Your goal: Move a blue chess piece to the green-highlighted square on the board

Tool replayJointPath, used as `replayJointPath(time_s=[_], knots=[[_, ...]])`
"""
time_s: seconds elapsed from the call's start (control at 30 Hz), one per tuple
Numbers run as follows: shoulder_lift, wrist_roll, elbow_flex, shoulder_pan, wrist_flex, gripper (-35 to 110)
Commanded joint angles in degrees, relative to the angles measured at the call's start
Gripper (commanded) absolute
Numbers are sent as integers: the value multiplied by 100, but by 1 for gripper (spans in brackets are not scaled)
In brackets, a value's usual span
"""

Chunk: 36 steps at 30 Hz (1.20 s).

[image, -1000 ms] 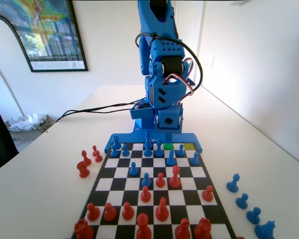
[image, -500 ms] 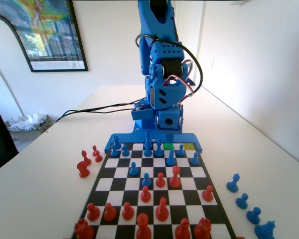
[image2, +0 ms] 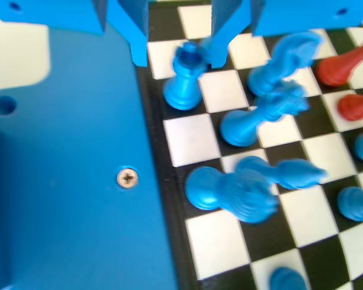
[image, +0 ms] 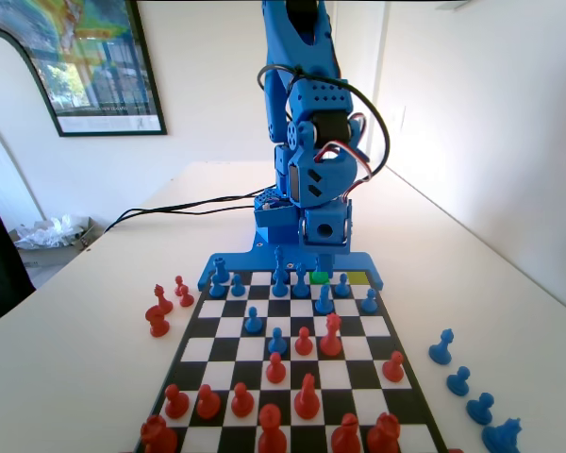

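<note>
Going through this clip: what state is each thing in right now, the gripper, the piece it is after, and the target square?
gripper: open, lowered, one jaw on either side of the blue chess piece's top.
blue chess piece: upright on a black square in the board's edge row, not lifted.
green-highlighted square: the blue piece on it.

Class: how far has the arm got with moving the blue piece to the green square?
Done: the gripper is down at the far row of the board, by the green square. In hand: its jaws straddle the top of the blue piece, a gap on one side; it stands upright. Left: only to move the gripper clear; the piece stands on green.
</note>
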Motion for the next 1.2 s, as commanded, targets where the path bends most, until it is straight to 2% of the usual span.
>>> replayJointPath(time_s=[0.0,0.4,0.67,0.9,1.17], knots=[[264,114,-325,-167,343,12],[457,650,-1503,-396,1688,11],[826,1230,-2637,-527,3217,3],[1687,2751,-2909,-721,3489,1],[2698,4175,-4017,-202,4966,1]])
